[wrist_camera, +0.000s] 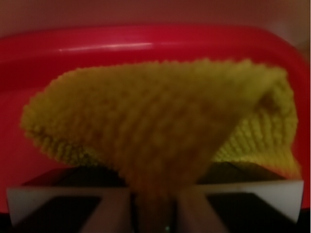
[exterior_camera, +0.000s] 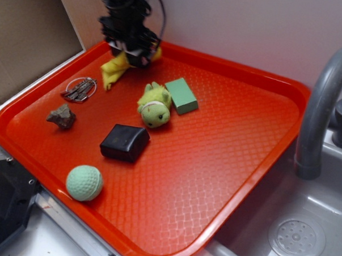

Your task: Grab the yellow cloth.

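Observation:
The yellow cloth (exterior_camera: pixel 113 69) lies at the back left of the red tray (exterior_camera: pixel 227 136), its pointed tail hanging toward the front left. My gripper (exterior_camera: pixel 133 52) sits right over it and is shut on a fold of it. In the wrist view the yellow cloth (wrist_camera: pixel 160 121) fills the middle, and a pinched fold runs down between my two fingers (wrist_camera: pixel 197 213). The gripper (wrist_camera: pixel 154 213) is closed on that fold. The part of the cloth under the gripper is hidden in the exterior view.
On the tray are a yellow-green plush toy (exterior_camera: pixel 155 106), a green block (exterior_camera: pixel 181 95), a black box (exterior_camera: pixel 125 143), a green ball (exterior_camera: pixel 84 182), a brown rock (exterior_camera: pixel 62 116) and a metal key ring (exterior_camera: pixel 80 89). A grey faucet (exterior_camera: pixel 322 106) and sink stand right.

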`<state>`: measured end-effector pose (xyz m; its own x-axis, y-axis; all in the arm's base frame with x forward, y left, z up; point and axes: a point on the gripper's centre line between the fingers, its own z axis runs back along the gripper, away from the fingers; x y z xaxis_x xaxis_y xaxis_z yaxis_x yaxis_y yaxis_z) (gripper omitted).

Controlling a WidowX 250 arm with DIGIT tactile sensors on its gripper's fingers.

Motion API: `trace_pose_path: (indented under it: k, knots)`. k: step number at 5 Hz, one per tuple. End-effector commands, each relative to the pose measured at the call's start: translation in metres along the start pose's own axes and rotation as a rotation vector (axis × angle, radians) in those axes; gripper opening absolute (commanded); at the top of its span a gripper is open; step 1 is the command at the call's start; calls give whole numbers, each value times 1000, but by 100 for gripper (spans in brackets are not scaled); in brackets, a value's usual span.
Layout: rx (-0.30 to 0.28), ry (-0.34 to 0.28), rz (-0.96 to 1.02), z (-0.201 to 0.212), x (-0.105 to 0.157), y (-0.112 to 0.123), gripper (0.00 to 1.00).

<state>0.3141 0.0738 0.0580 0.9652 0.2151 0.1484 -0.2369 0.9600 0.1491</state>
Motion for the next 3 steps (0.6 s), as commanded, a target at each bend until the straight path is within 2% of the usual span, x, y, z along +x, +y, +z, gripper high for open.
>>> trace_pose_path:
  k: [1,2,3]
  knots:
    - [-296,-184,-88,129,-44,-18,0]
    - [-286,-119,-86,182,-35,-26,0]
    - [-229,-93,-108,181,-28,-31,0]
